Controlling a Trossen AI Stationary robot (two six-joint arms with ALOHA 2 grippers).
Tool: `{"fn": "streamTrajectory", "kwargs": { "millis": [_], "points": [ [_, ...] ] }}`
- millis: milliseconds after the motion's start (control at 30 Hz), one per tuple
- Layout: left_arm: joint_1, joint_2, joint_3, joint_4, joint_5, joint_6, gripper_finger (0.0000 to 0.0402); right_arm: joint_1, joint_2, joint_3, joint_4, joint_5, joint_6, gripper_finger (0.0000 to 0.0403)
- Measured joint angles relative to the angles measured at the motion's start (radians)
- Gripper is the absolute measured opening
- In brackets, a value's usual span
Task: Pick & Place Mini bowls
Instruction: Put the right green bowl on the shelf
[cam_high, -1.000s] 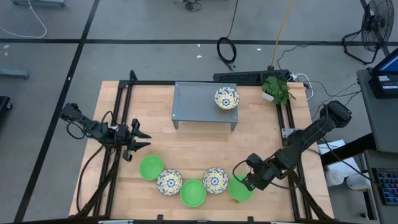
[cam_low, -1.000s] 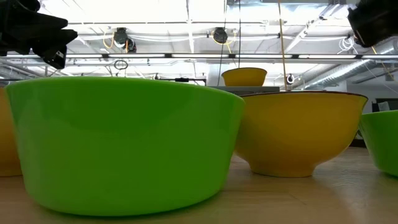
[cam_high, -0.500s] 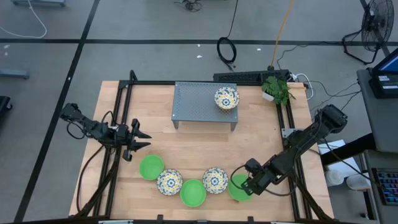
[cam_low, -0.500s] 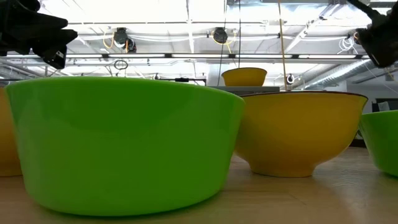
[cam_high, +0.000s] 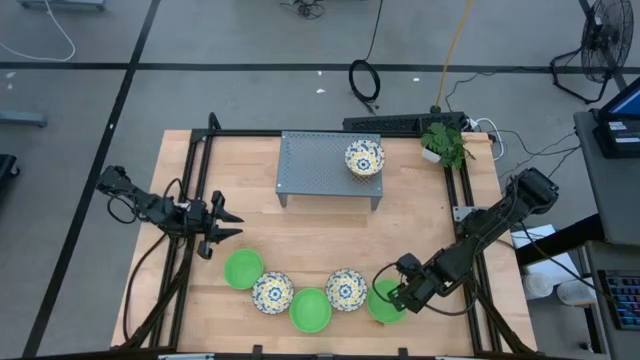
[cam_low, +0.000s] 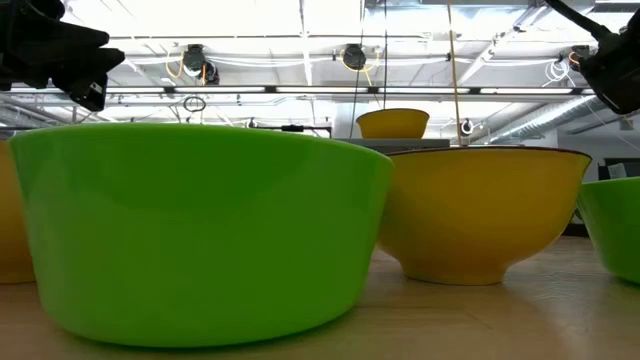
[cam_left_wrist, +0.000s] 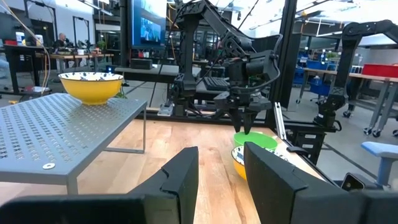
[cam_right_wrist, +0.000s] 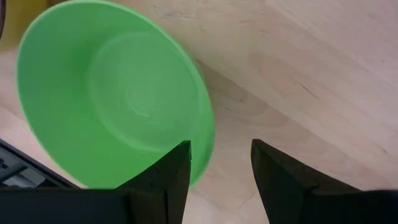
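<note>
Green mini bowl (cam_high: 381, 301), rightmost in the front row: right gripper (cam_high: 397, 297) is hovering above it, fingers (cam_right_wrist: 166, 171) spread astride the rim, likely positioning for a rim pinch. Left gripper (cam_high: 228, 225) is waiting open at the table's left edge.

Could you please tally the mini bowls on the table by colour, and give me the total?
Green bowls: 3
Floral bowls: 3
Total: 6
</note>
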Motion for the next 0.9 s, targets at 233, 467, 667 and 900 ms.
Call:
{"fn": "streamTrajectory", "kwargs": {
  "millis": [233,467,667,900],
  "points": [
    [0.000,0.000,0.000,0.000,0.000,0.000,0.0131,0.000,0.000,0.000,-0.070,0.027,-0.007,0.0155],
    [0.000,0.000,0.000,0.000,0.000,0.000,0.0131,0.000,0.000,0.000,-0.067,0.051,-0.019,0.0155],
    [0.000,0.000,0.000,0.000,0.000,0.000,0.0131,0.007,0.000,0.000,-0.052,-0.019,-0.003,0.0155],
    [0.000,0.000,0.000,0.000,0.000,0.000,0.0131,0.017,-0.001,-0.056,0.033,-0.001,0.012,0.0155]
  ]
}}
